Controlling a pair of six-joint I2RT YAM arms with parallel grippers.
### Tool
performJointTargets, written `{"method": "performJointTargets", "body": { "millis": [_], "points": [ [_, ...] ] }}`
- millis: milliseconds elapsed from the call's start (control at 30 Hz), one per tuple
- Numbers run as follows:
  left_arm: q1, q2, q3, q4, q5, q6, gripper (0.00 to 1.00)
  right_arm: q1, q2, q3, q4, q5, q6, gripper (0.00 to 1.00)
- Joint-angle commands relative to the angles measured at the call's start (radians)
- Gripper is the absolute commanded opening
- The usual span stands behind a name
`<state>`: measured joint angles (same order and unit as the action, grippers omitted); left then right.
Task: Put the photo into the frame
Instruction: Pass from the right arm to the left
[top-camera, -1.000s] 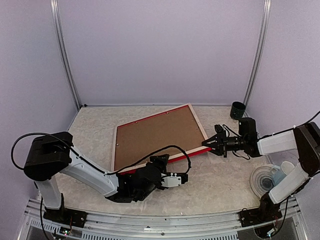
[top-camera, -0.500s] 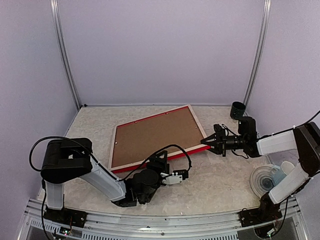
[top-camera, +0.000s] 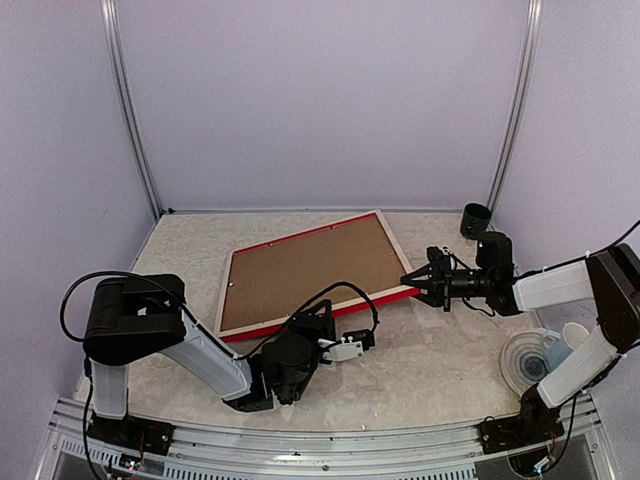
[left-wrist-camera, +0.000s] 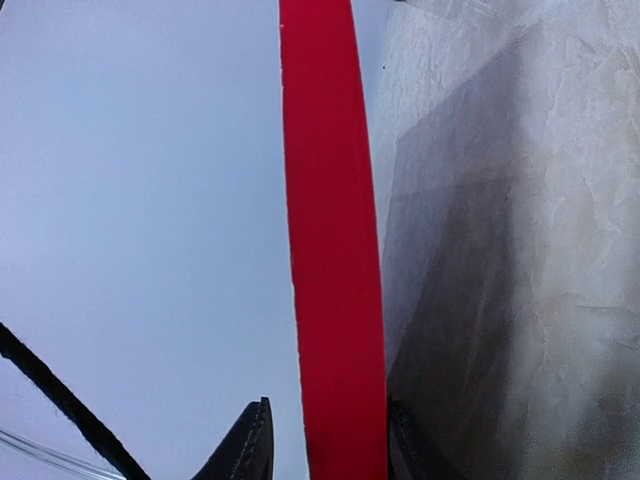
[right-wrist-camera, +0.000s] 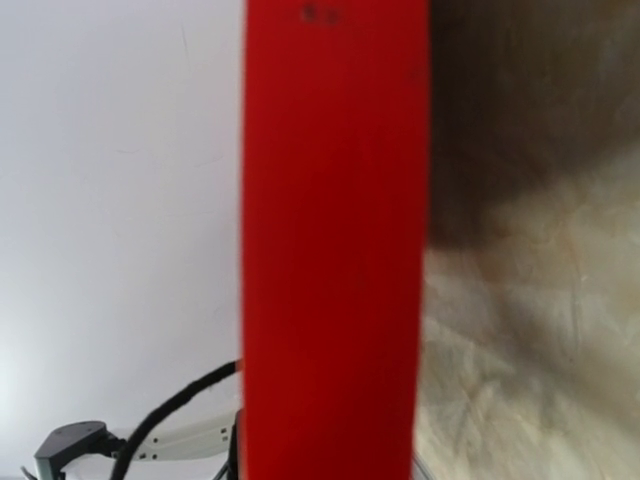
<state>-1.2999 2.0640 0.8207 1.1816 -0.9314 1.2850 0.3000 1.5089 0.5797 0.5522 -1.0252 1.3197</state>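
Observation:
The frame (top-camera: 397, 250) hangs tilted above the table, back side up, its brown hardboard panel (top-camera: 310, 268) showing. My right gripper (top-camera: 408, 280) is shut on the frame's near right corner; in the right wrist view the red edge (right-wrist-camera: 335, 200) fills the gap between that gripper's (right-wrist-camera: 325, 462) fingers. My left gripper (top-camera: 322, 318) straddles the near red edge (left-wrist-camera: 330, 250). In the left wrist view this gripper (left-wrist-camera: 325, 445) has one finger against the edge and the other a little apart from it. The photo is hidden.
A black cup (top-camera: 477, 220) stands at the back right corner. A stack of clear dishes (top-camera: 530, 362) with something blue on it sits at the right edge, near the right arm's base. The table (top-camera: 430, 350) is crinkled cream.
My left gripper has moved in under the frame's near edge and its jaws have narrowed round it. The frame has shifted slightly left. The right gripper has kept its hold.

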Motion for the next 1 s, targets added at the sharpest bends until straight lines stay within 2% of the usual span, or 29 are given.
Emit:
{"method": "performJointTargets", "body": {
  "millis": [0, 267, 533, 767, 967],
  "points": [
    [0.015, -0.002, 0.001, 0.043, -0.021, -0.022, 0.32, 0.015, -0.008, -0.001, 0.107, -0.030, 0.000, 0.24],
    [0.036, -0.037, 0.027, -0.063, -0.020, -0.136, 0.14, 0.016, -0.013, -0.015, 0.106, -0.022, -0.021, 0.29],
    [0.060, -0.112, 0.057, -0.229, 0.001, -0.311, 0.10, 0.017, -0.025, -0.023, 0.079, -0.014, -0.077, 0.44],
    [0.070, -0.143, 0.084, -0.292, -0.004, -0.363, 0.09, 0.016, -0.031, -0.025, 0.047, -0.013, -0.126, 0.56],
    [0.079, -0.186, 0.129, -0.400, 0.005, -0.417, 0.06, 0.014, -0.047, -0.003, -0.082, 0.021, -0.222, 0.64]
  ]
}}
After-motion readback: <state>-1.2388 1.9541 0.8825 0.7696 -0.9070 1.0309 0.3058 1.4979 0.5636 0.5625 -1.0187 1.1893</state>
